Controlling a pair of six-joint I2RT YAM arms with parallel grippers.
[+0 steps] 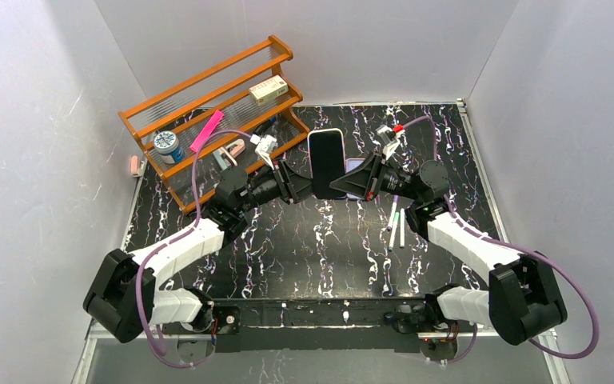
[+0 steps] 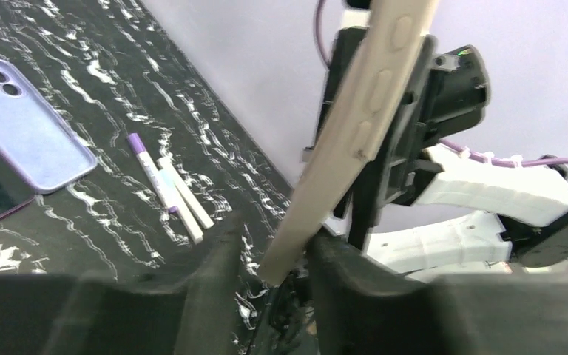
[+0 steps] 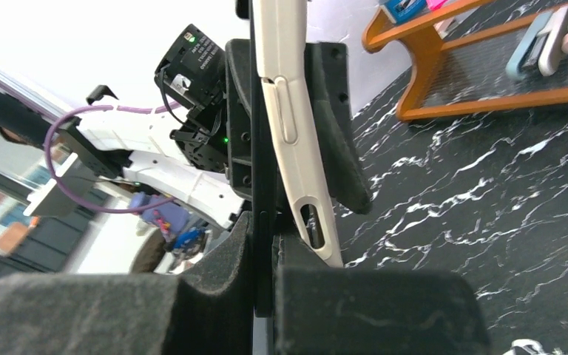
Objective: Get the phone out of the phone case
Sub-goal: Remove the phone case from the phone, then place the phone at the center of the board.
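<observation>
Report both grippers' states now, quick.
Left gripper: closed on the edge of the phone case.
Right gripper: closed, apparently on the dark edge of the phone.

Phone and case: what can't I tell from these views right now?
Top external: left gripper and right gripper cover the phone's sides, so any separation is unseen.
Left wrist: the phone case edge hides the phone; its top is cut off by the frame.
Right wrist: the right gripper's fingers hide the phone's lower end.
Lilac case: cut by the left wrist view's left edge.
</observation>
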